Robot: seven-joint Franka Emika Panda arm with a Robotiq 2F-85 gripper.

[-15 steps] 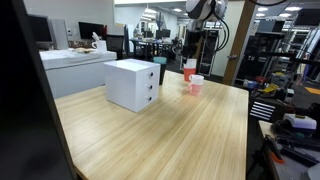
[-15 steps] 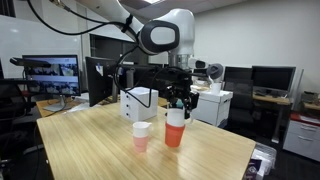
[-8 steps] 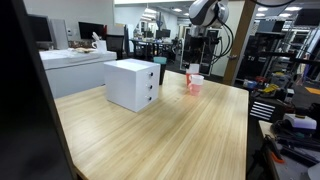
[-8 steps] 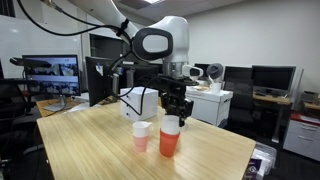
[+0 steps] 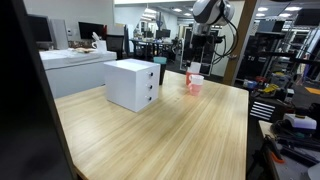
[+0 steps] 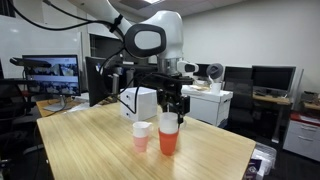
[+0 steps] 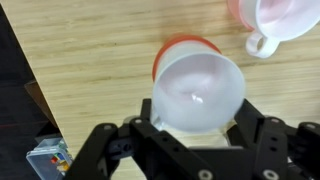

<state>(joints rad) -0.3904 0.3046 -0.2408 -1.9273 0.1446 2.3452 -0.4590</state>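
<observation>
An orange cup [image 6: 168, 142] stands on the wooden table [image 6: 90, 140] with a translucent white cup [image 7: 198, 90] nested in its top; its orange rim [image 7: 172, 50] shows in the wrist view. My gripper [image 7: 197, 125] hangs straight above it, one finger on each side of the white cup and slightly off its walls, open. Both exterior views show the gripper [image 6: 170, 108] low over the stack [image 5: 189, 76]. A small pink mug [image 6: 141, 137] with a white inside [image 7: 275, 18] sits right beside the orange cup.
A white box with three drawers [image 5: 132, 83] stands on the table, behind the cups [image 6: 140, 100]. The table edge lies close to the cups [image 5: 246, 95]. Desks, monitors and shelves ring the table.
The orange cup stands on the table beside the pink mug. The fingers have spread apart from the white cup.
</observation>
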